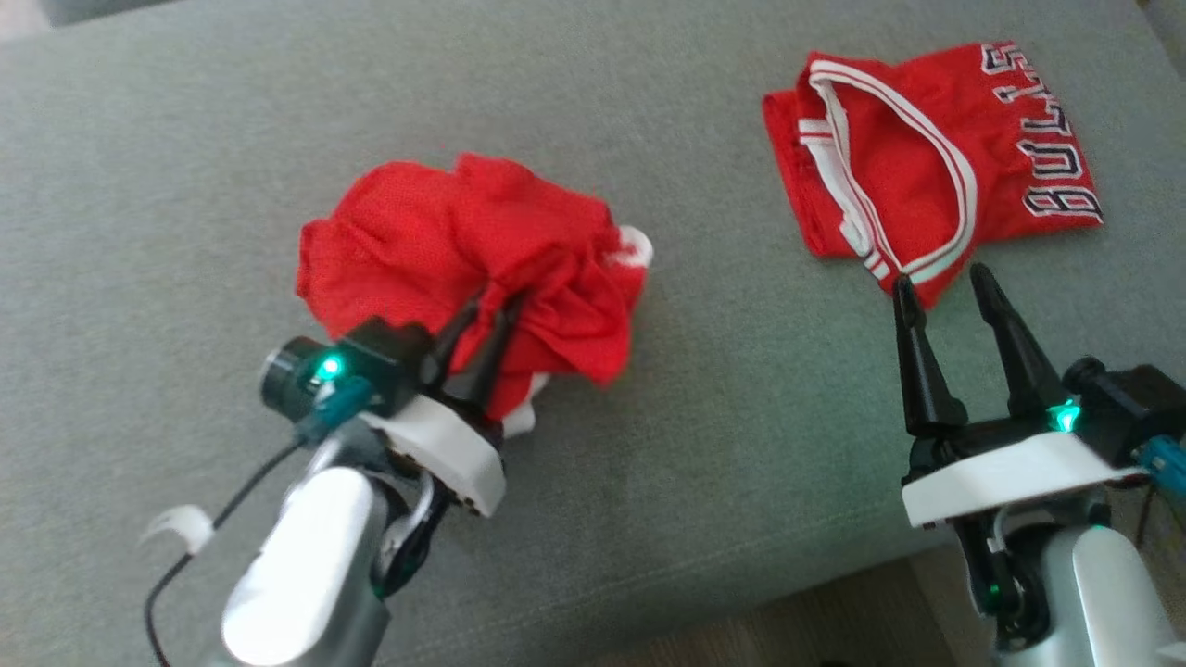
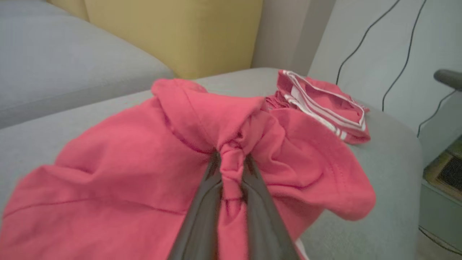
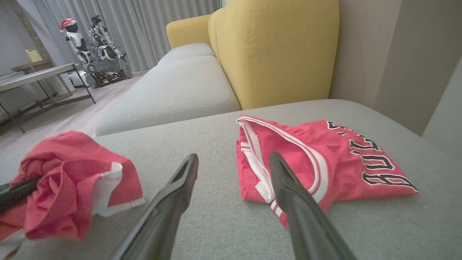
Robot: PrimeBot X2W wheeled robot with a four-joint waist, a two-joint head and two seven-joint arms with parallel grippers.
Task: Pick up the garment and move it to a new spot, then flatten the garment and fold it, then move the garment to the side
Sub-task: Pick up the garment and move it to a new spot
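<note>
The left pincer (image 1: 491, 310) is closed on a pinch of the crumpled red garment (image 1: 445, 241), its 2 dark fingers nearly together with a twist of cloth squeezed between them; the left wrist view shows that twist clamped in the left pincer (image 2: 231, 159) and the rest of the crumpled red garment (image 2: 126, 162) spreading out around it in loose folds. The garment sits bunched over the left part of the grey sofa cushion (image 1: 649, 417), a strip of white trim showing at its right edge; whether its lowest folds rest on the cushion cannot be told. The right pincer (image 1: 941, 281) is open and holds nothing, its 2 fingers spread wide and pointing at the near edge of the folded red jersey (image 1: 927, 157), the tips just short of the cloth. That jersey lies flat on the right part of the same cushion, well apart from the crumpled one, with white-striped trim and black-and-white lettering along its far side. From the right wrist, the open right pincer (image 3: 234, 159) frames the folded red jersey (image 3: 317, 159), the crumpled red garment (image 3: 65, 173) hangs at the left, and a yellow backrest (image 3: 281, 47) stands behind the cushion.
</note>
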